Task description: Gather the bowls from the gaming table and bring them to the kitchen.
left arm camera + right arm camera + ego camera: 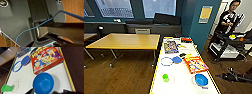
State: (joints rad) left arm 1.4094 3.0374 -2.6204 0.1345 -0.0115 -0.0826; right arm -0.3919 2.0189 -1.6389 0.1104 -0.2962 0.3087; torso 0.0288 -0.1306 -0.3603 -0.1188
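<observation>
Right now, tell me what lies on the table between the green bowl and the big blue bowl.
Bare white tabletop, seen in the head view, separates the green bowl from the blue bowl.

Gaming table (pixel 184 86): long, narrow, white-topped, yellow-edged, standing on a wooden floor (pixel 129 75).

Contents, placed relative to the red game box (pixel 195 64), which lies flat near the table's right edge:
- Blue bowl (pixel 201 79), upright, just nearer the camera than the box, close to its corner.
- Green cup-like bowl (pixel 165 77), upright, across the table from the blue bowl, touching a thin ring (pixel 15 86).
- Blue disc (pixel 177 59), beside a blue ring (pixel 166 61), left of the box.
- Second game box (pixel 170 46), further back.
- Smaller items (pixel 186 39) at the far end, indistinct.
</observation>
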